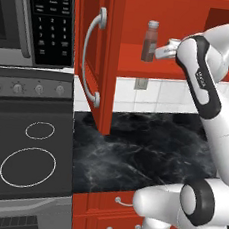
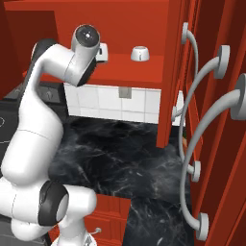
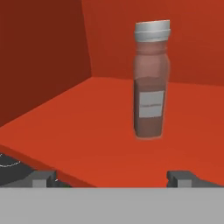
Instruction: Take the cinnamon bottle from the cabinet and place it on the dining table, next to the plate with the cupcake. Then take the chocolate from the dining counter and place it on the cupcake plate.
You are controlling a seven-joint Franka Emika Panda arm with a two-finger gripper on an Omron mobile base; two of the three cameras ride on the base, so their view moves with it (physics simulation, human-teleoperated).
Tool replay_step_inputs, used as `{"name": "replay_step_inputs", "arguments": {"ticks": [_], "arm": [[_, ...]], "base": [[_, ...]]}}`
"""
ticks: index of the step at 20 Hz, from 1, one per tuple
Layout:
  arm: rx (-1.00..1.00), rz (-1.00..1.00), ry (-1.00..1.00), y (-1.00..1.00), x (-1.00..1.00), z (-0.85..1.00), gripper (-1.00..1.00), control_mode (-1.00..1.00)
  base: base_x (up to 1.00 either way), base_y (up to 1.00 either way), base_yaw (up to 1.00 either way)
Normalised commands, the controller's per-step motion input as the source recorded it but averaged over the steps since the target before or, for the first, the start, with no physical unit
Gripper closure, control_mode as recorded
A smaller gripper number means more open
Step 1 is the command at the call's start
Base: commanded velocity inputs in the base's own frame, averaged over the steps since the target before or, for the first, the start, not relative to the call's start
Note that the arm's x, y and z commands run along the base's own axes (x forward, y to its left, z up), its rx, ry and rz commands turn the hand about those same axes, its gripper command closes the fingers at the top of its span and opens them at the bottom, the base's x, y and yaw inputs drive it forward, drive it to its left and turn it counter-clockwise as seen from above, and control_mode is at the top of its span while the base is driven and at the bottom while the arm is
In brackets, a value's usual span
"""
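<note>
Fingers spread wide on the two-finger gripper [image 3: 112,177], nearing the tall clear cinnamon bottle [image 3: 150,83] — light, rigid, probably slick; best squeezed mid-body at the label.

Your two base views flank the arm, sharing the cabinet [image 1: 143,59] shelf; your hand view looks close across it.

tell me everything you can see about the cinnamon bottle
The cinnamon bottle is a tall, slim, clear container filled with reddish-brown powder, topped by a ribbed grey-silver cap and carrying a pale label on its front. It stands upright on the red shelf of the open cabinet, set back from the shelf's front edge. Only the shelf touches it; the open gripper sits short of it, fingers apart.
</note>
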Motion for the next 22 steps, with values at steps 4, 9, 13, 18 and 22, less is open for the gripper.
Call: {"name": "replay_step_inputs", "arguments": {"ticks": [4,9,13,18,22], "arm": [[0.14,0.04,0.0,-0.02,0.29,-0.28,-1.0,-1.0],[0.1,0.11,0.06,-0.03,0.29,0.09,-1.0,-1.0],[0.02,0.12,0.01,0.0,0.16,0.1,-1.0,-1.0],[0.0,0.1,0.0,0.0,0.18,0.03,-1.0,-1.0],[0.0,0.05,0.0,0.0,0.31,0.0,-1.0,-1.0]], "base": [[0.0,0.0,0.0],[0.0,0.0,0.0],[0.0,0.0,0.0],[0.0,0.0,0.0],[0.0,0.0,0.0]]}}
